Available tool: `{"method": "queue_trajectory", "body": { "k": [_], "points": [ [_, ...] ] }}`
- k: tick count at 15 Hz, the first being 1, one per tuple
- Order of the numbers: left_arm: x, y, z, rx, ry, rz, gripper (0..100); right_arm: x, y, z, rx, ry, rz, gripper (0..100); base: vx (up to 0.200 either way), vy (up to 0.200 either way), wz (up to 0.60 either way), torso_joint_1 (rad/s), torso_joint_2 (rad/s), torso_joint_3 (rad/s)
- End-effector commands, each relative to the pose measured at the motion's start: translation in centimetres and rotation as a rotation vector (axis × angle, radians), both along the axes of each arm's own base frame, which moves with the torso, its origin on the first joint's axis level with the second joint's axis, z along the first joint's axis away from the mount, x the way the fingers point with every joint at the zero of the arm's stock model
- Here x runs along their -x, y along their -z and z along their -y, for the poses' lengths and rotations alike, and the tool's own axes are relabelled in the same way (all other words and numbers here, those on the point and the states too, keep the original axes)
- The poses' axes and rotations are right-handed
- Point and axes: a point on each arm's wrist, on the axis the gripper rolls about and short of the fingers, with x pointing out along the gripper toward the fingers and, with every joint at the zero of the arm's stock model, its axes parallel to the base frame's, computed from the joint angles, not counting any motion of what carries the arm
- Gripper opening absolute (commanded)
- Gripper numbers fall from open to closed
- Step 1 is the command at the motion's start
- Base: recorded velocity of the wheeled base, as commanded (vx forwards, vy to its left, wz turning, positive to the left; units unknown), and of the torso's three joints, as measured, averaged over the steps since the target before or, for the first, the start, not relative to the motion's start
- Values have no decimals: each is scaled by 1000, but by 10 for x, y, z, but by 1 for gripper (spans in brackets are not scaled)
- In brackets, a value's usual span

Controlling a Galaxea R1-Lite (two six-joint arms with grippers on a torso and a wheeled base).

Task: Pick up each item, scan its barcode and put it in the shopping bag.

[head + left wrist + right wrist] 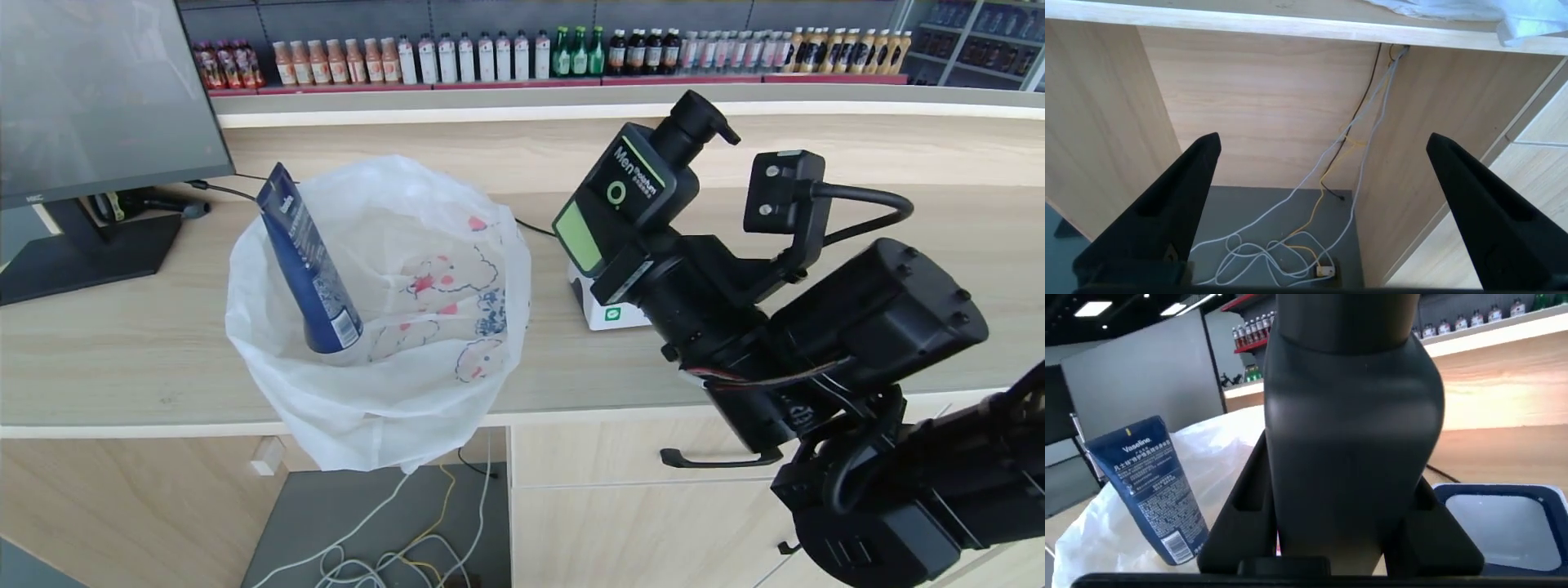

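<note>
Right arm raised over counter, right gripper clamped on pump bottle, held just above scanner, long axis tilted, pump end pointed up and away, left gripper spread wide.

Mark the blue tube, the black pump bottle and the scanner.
blue tube (307,261): head view, middle of its body.
black pump bottle (630,189): head view, its dark label face.
scanner (608,315): head view, white front of its base.
</note>
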Motion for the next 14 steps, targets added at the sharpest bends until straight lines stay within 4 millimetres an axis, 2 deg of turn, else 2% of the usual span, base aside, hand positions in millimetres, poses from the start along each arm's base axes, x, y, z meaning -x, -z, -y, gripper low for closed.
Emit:
{"method": "queue_trajectory", "body": {
  "k": [1, 4, 6, 10, 12, 14],
  "points": [
    [0, 0, 0, 0, -1, 0, 100, -3, -8, -5, -29, -16, -7, 0, 0, 0, 0, 0, 0, 0],
    [0, 0, 0, 0, -1, 0, 100, -17, -41, -17, -120, -9, -100, 0, 0, 0, 0, 0, 0, 0],
    [0, 0, 0, 0, 1, 0, 100, -23, -50, -21, -161, 6, -178, 0, 0, 0, 0, 0, 0, 0],
    [0, 0, 0, 0, -1, 0, 100, -31, -53, -18, -223, 78, -328, 0, 0, 0, 0, 0, 0, 0],
    [0, 0, 0, 0, -1, 0, 100, -32, -52, -18, -238, 73, -355, 0, 0, 0, 0, 0, 0, 0],
    [0, 0, 0, 0, -1, 0, 100, -41, -47, -12, -255, 97, -370, 0, 0, 0, 0, 0, 0, 0]
  ]
}}
